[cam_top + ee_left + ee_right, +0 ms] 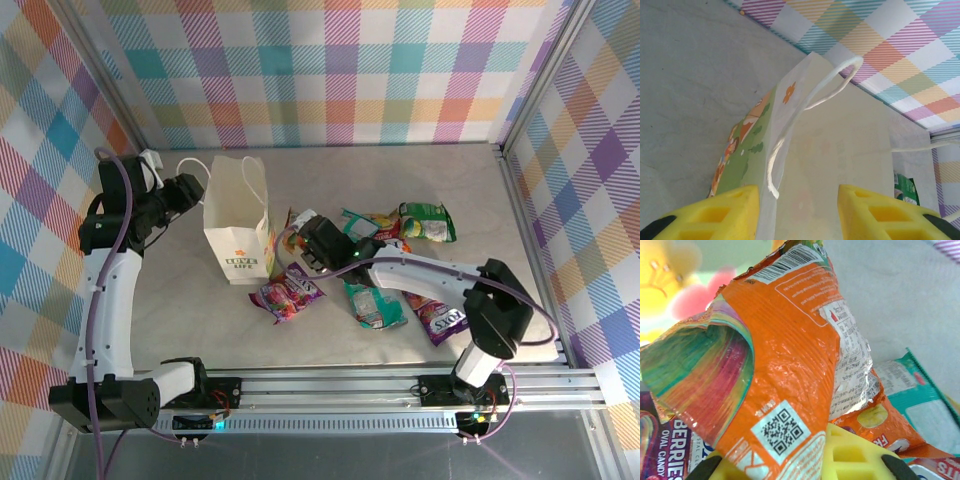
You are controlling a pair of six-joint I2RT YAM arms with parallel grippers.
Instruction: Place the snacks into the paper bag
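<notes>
Grey counter [340, 170], plaid walls around. Left pincer [799, 210] has its jaws apart at the top edge of the paper bag [840, 135], which stands upright left of the counter's middle. Right pincer [790, 460] is clamped on an orange packet [785, 355] just right of the bag, near a purple packet [287, 295].

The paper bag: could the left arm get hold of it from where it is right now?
Probably yes. The left gripper is right up against the paper bag, whose side lies between the open fingers, and nothing else stands in the way.
</notes>
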